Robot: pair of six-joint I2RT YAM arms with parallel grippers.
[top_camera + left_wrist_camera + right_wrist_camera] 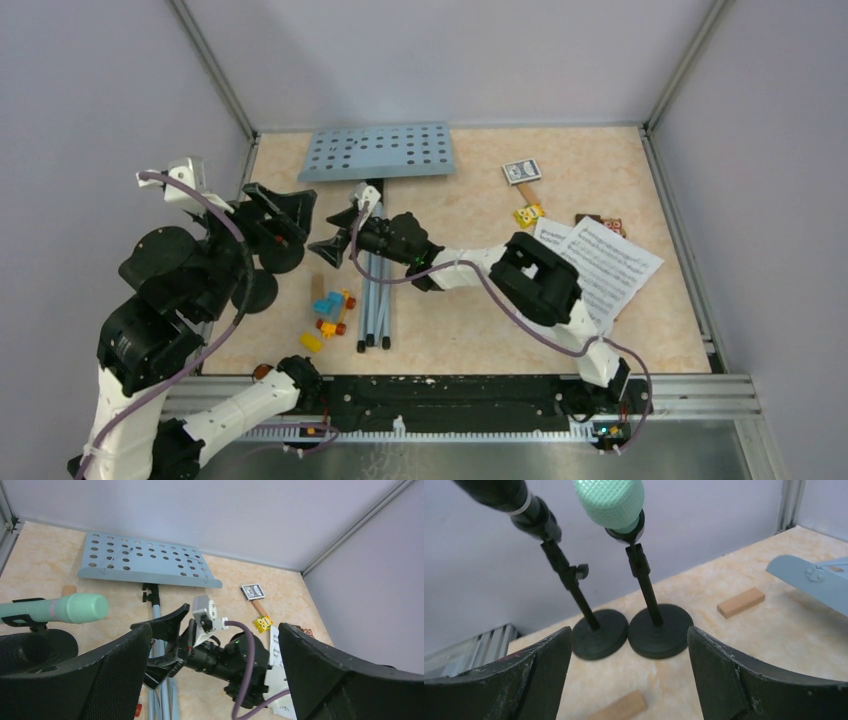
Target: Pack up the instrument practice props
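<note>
Left end effector: fingers spread wide with nothing between them. It hangs over the left side of the desk and faces the far right corner.
Right end effector: fingers stand wide apart and hold nothing. It is low over the desk and points toward the left edge, with the two holder bases just ahead of it.
Music stand top: pale blue and perforated, it lies flat by the far edge, left of the middle.
Tripod pole: pale blue, with its legs folded together. It runs from the stand top toward the near edge and passes under the right arm.
Mic holders: two black holders on round bases stand upright close to the left edge. The bases are side by side, and whether they touch cannot be told.
Mint-green microphone: sits tilted in the holder nearer the far edge.
Black microphone: sits tilted in the other holder.
Sheet-music pages: white sheets lie flat and overlapping near the right edge, partly under the right arm.
Toy bricks: a colourful cluster lies just left of the pole's feet, toward the near edge. A yellow one lies beside the pages.
Tan wooden blocks: one lies between the holders and the stand top, and another just in front of the right fingers.
Small patterned box: lies by the far edge, right of the stand top.
</note>
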